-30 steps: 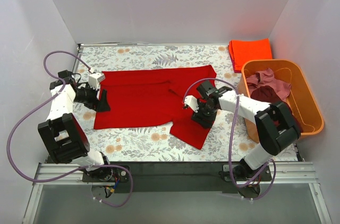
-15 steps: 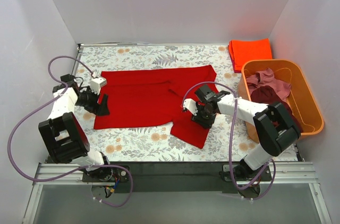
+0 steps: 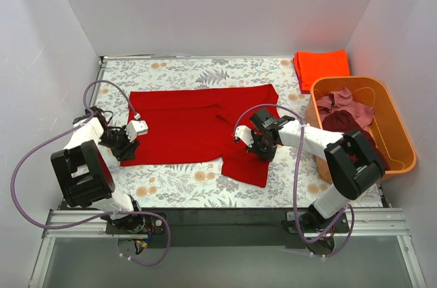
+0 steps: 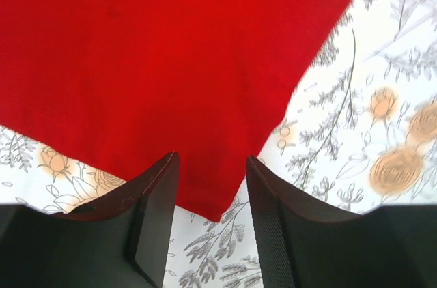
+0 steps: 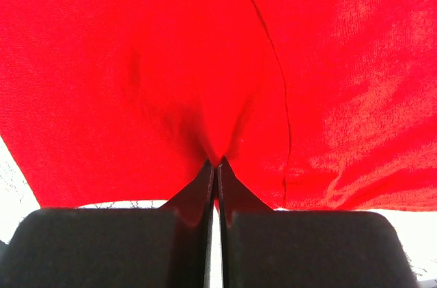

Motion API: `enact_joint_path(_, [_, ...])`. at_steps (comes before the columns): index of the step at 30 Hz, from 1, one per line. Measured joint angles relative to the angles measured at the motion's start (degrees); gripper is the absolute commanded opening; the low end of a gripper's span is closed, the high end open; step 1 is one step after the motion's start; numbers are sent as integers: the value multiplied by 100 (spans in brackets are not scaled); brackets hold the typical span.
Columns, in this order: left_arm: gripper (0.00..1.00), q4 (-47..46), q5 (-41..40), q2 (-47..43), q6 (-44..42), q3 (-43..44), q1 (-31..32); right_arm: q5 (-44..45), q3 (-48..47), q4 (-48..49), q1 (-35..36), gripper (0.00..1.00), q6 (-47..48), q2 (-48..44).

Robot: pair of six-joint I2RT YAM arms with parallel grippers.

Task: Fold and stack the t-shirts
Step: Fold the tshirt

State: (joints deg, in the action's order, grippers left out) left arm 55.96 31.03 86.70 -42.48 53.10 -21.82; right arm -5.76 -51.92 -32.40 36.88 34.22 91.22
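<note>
plain white walls [image 3: 218, 8] on three sides; floral-patterned table [image 3: 177, 179] (orange blooms, grey ferns); even light

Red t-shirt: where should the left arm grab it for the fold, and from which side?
Probably the near-left corner of the red t-shirt. It lies flat on the table and pokes out as a free point, right between the open jaws of the left gripper. Come in low from the shirt's outer left edge and pinch that point.

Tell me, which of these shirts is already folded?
The orange-red t-shirt beyond the orange tub, a neat flat square. The bright red t-shirt lies spread out; the maroon t-shirt and pink t-shirt sit crumpled in the tub.
</note>
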Motion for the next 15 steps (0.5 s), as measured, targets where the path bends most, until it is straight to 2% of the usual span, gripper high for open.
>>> enact_joint_path(6, [40, 382, -490, 313, -1019, 0, 0, -4, -92, -96, 0, 1, -35, 79])
enact_joint_path(12, [39, 304, -831, 459, -1338, -101, 0, -9, -127, -131, 0, 1, -55, 109])
enact_joint_path(15, [33, 118, -903, 385, -1429, -232, 0, -9, -125, -131, 0, 1, -55, 109])
